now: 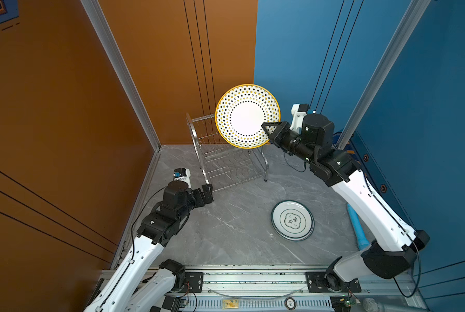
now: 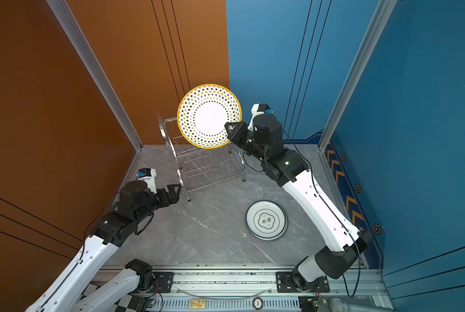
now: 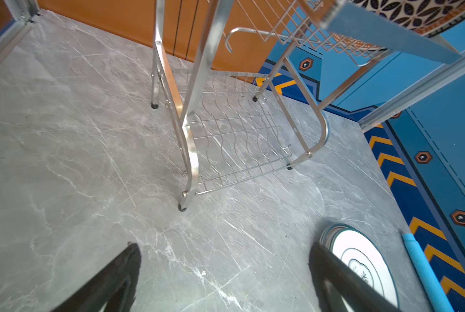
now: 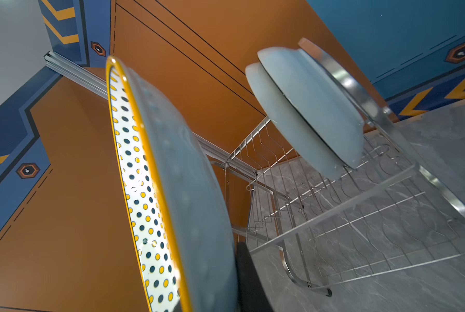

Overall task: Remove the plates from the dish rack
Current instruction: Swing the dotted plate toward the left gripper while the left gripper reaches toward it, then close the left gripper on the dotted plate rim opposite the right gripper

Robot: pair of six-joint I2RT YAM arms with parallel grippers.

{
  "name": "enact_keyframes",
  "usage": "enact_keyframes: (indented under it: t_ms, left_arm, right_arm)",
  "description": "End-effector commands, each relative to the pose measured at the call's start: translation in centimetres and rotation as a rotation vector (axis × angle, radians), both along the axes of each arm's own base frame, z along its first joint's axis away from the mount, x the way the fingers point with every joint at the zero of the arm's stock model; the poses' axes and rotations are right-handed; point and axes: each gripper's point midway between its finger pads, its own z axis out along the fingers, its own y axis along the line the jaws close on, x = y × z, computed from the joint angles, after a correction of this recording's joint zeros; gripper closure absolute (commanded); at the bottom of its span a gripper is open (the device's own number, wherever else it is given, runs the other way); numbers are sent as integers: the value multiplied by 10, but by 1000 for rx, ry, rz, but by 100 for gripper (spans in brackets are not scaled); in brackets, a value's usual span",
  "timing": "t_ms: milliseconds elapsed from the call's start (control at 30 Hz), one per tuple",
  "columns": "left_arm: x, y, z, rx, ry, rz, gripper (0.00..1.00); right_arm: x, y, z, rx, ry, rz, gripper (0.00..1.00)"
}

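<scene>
top views, right gripper [image 1: 267,129]: clamped tight on the rim of the dotted plate [image 1: 247,116]. The rim is likely pinched because a plate stood on edge offers little else to grip.
top views, dotted plate: held upright over the upper tier of the rack [image 1: 226,162], face toward the camera. It is judged to be raised so the divider wires are cleared.
top views, left gripper [image 1: 208,192]: spread wide, nothing held. It is moving near the rack's near leg, probably to keep it out of the carry path.
top views, stack [image 1: 292,220]: teal-rimmed plates laid flat on the table [image 1: 226,243], well apart from the rack on the robot's side. This is judged to be the drop spot.
left wrist, fingers [image 3: 118,272]: set far apart, only table seen between them.
left wrist, rack: no plates seen in the lower tier. A patterned plate [image 3: 415,10] is glimpsed at the upper tier.
right wrist, dotted plate: seen edge-on, apart from the rack.
right wrist, two plates [image 4: 307,108]: stood leaning together in the upper tier by the end frame. Unloading is judged unfinished.
</scene>
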Motion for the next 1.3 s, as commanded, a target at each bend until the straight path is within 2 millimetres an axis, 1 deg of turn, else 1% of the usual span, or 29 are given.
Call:
enact_keyframes:
  t_ms: [0,100,233,333,400,467,633,700,833,967,1067,1133,1167,1267]
  left_arm:
    - [-9,-20,10,-57,-9,-102,2]
    - [-14,-28,2,-49,22,-132,2]
    - [-22,-39,-11,-22,51,-165,2]
    - [-30,-48,-14,-11,50,-188,2]
    - [-36,-57,-17,-11,49,-219,2]
    - [-40,-65,-24,-5,67,-244,2]
    - [-51,-87,-41,-10,106,-315,2]
    - [-54,-94,-45,-35,108,-335,2]
    - [-59,-107,-48,-114,106,-384,2]
    - [-58,-116,-56,-137,129,-404,2]
    - [-56,-124,-60,-171,143,-423,1]
    - [-56,-129,-62,-215,159,-436,0]
    - [-54,-134,-57,-248,143,-449,0]
    - [-52,-135,-58,-262,155,-445,2]
  right_arm:
    - [-23,-27,25,90,-93,2,100]
    - [-38,-50,-4,82,-45,-8,100]
    - [-66,-74,-44,46,1,-11,100]
    - [-80,-87,-78,23,57,-9,100]
    - [-86,-91,-101,16,95,-5,100]
    - [-91,-93,-122,13,133,1,100]
    - [-96,-88,-171,16,205,26,100]
    - [-95,-86,-187,23,225,34,100]
    - [-94,-76,-212,21,258,74,100]
    - [-95,-64,-232,21,285,125,100]
    - [-98,-52,-244,5,300,179,100]
    - [-99,-44,-250,-11,306,209,100]
    - [-100,-40,-253,-22,309,222,100]
    - [-98,-31,-257,-19,309,250,100]
